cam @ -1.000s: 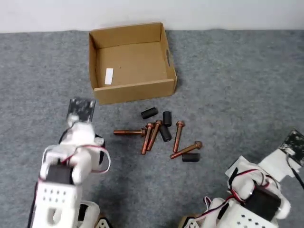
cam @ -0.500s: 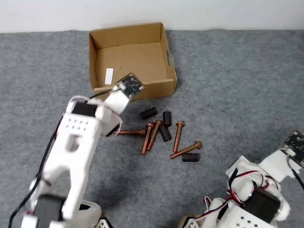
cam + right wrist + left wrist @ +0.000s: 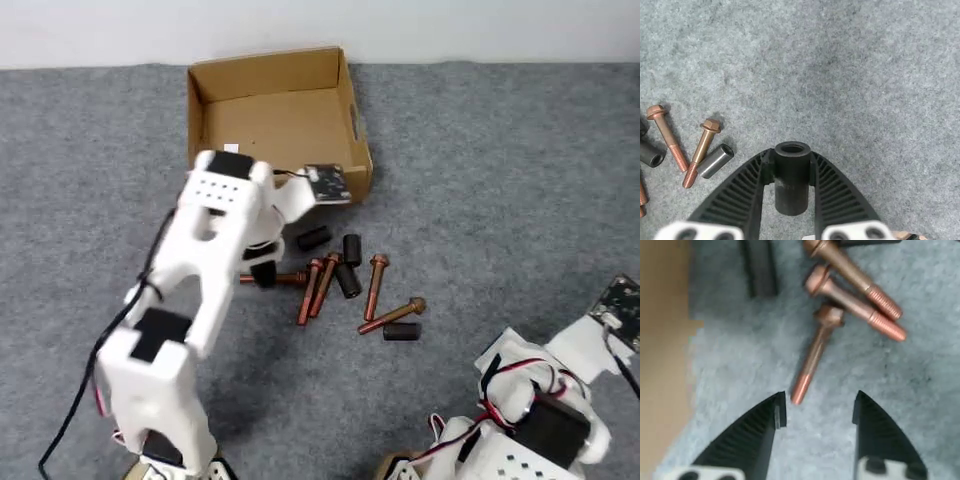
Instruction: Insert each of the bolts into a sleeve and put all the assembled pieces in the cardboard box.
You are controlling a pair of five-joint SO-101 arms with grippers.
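Note:
Several copper bolts (image 3: 375,285) and black sleeves (image 3: 348,280) lie scattered on the grey mat in front of the cardboard box (image 3: 285,190). My left gripper (image 3: 817,407) hangs open just above the mat, with the threaded tip of one bolt (image 3: 815,357) lying between its fingertips. In the high view the left gripper (image 3: 262,272) sits at the left end of the pile, over the leftmost bolt. My right gripper (image 3: 791,172) is shut on a black sleeve (image 3: 791,175), held upright with its bore facing the camera, at the near right of the table.
The box stands open at the back, one wall (image 3: 662,340) close beside the left gripper. A loose sleeve (image 3: 715,160) and two bolts (image 3: 701,150) lie near the right gripper. The right arm (image 3: 540,415) sits at the near right corner.
The left arm has swung from the near left up and to the right, coming down at the left end of the bolt pile. The right arm has kept still.

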